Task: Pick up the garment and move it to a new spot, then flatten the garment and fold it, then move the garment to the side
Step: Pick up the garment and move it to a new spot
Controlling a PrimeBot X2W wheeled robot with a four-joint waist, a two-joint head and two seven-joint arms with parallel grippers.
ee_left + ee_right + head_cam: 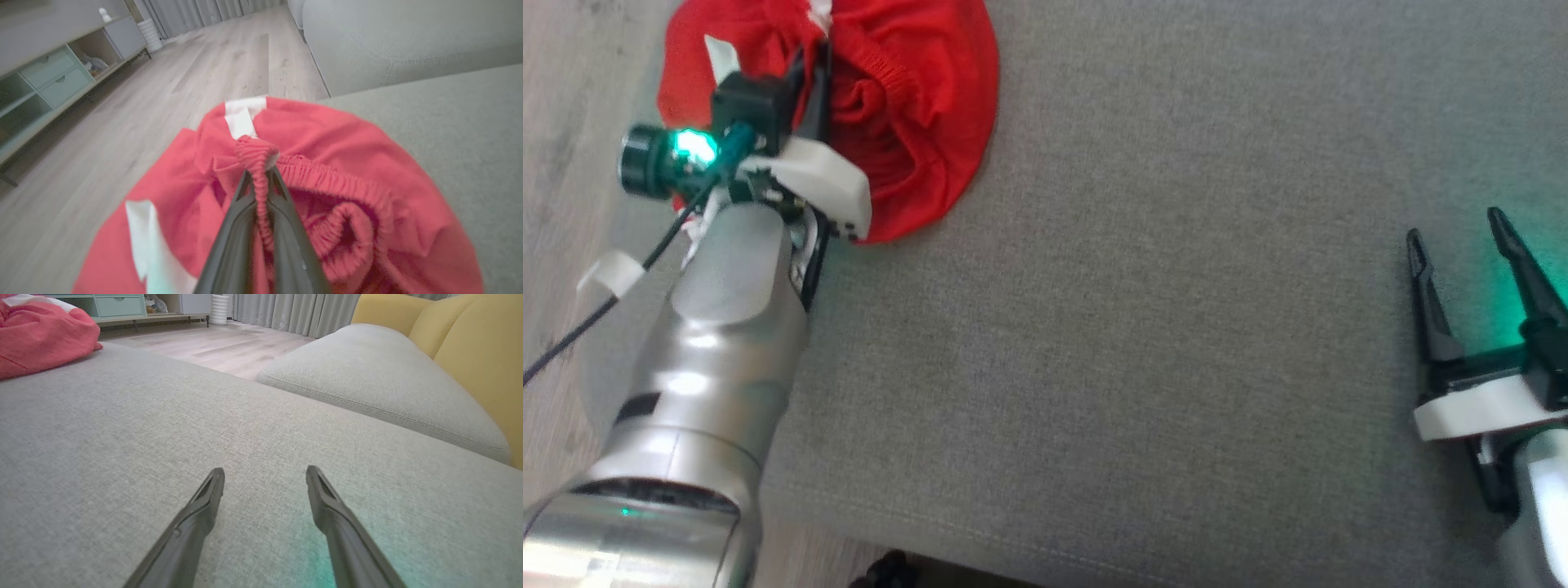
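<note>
1. We find the crumpled red cloth garment (pixel 915 122), with its white patches, at about 11 o'clock in the head view. It is heaped on the far corner of the grey woven-fabric sofa cushion (pixel 1176 327), just beside the pale wood floor (pixel 572 82).
2. Our left gripper (pixel 258 173) has its fingers clamped together on a raised ridge of the garment's ribbed elastic band (pixel 327 175). In the left wrist view the cloth stands pinched up between them.
3. Our right gripper (pixel 1454 225) hovers at about 4 o'clock, well apart from the garment. Its fingers are spread wide over bare cushion with nothing between them.
4. We judge that the first step is in hand. The grasp is made, but the lift and the move to a new spot are not yet done, and flattening, folding and setting aside all remain.
5. The next move calls for a lift that lets the heap clear the cushion, then a carry towards 3 o'clock onto the open middle. The hold is on a narrow fold only, so we think a slow pull is safest.
</note>
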